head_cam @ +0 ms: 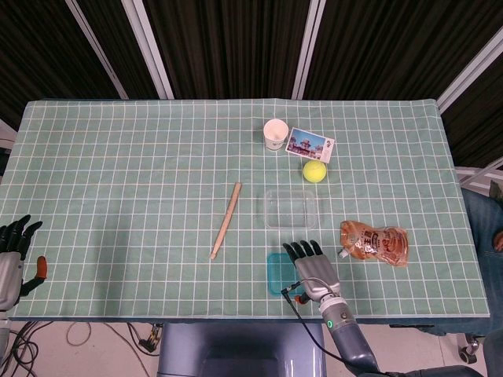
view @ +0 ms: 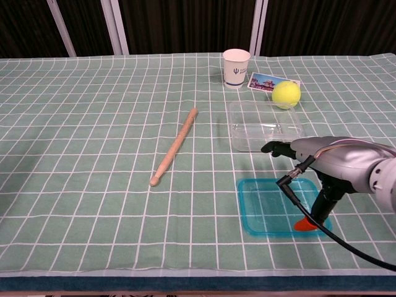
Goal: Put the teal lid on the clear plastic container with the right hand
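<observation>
- The flat, square teal plastic lid (view: 272, 207) lay on the green checked tablecloth (head_cam: 126, 181) in the lower centre-right of the head view, close to the near table edge; my right hand covered its right part there, and its left half (head_cam: 274, 273) showed.
- My right hand (view: 322, 154) hung over the lid, palm down. In the chest view its dark fingers (view: 276, 148) pointed left toward the container's near edge, and its orange-tipped thumb (view: 304, 224) reached down to the lid's right part; I could not tell whether it touched.
- In the head view the right hand (head_cam: 312, 265) had its fingers stretched out side by side, with nothing held in them.
- The clear rectangular plastic container (head_cam: 291, 208) stood open just above the lid in the frame, apart from it.
- My left hand (head_cam: 14, 255) sat at the lower left frame edge, fingers spread, holding nothing.
- A light wooden stick (head_cam: 225, 220) lay slanted left of the container.
- A yellow tennis ball (head_cam: 314, 170), a picture card (head_cam: 310, 144) and a white paper cup (head_cam: 275, 133) sat above the container.
- An orange-brown spouted pouch (head_cam: 375, 242) lay at the lid's right.
</observation>
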Robot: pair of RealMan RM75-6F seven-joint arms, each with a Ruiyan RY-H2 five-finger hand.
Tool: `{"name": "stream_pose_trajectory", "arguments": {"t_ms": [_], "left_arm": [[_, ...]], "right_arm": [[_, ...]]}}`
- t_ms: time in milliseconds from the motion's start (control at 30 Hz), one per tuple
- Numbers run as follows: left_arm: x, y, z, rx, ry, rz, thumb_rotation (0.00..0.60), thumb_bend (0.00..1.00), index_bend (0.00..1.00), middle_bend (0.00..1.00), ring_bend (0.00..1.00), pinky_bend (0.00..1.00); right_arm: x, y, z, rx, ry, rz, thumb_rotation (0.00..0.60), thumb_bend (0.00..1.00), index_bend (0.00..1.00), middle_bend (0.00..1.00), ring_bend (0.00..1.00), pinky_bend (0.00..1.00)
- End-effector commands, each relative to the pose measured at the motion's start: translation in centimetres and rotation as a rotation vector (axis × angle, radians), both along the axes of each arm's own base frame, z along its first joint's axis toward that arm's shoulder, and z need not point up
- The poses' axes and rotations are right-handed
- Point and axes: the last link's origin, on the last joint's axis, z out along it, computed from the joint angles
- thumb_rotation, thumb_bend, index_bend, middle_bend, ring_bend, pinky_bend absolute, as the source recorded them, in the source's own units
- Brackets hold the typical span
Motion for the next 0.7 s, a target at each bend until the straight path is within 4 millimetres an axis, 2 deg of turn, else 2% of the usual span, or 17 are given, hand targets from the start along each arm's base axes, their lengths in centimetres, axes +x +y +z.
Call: {"name": "stream_pose_trajectory", "arguments": {"t_ms": [33, 700], "left_arm": [[0.0, 0.0, 0.0, -0.003, 0.000, 0.001, 0.600, 0.57, 0.11, 0.00, 0.00, 0.00], [-0.1, 0.0, 0.0, 0.001, 0.001, 0.004, 0.600, 0.57, 0.11, 0.00, 0.00, 0.00]], "right_arm": [[0.0, 0.0, -0.2, 0.004, 0.004, 0.001, 0.600, 0.16, 0.00, 0.13, 0.00, 0.00], [-0.8, 0.0, -1.7, 0.015, 0.023, -0.016, 0.600, 0.16, 0.00, 0.14, 0.00, 0.00]]}}
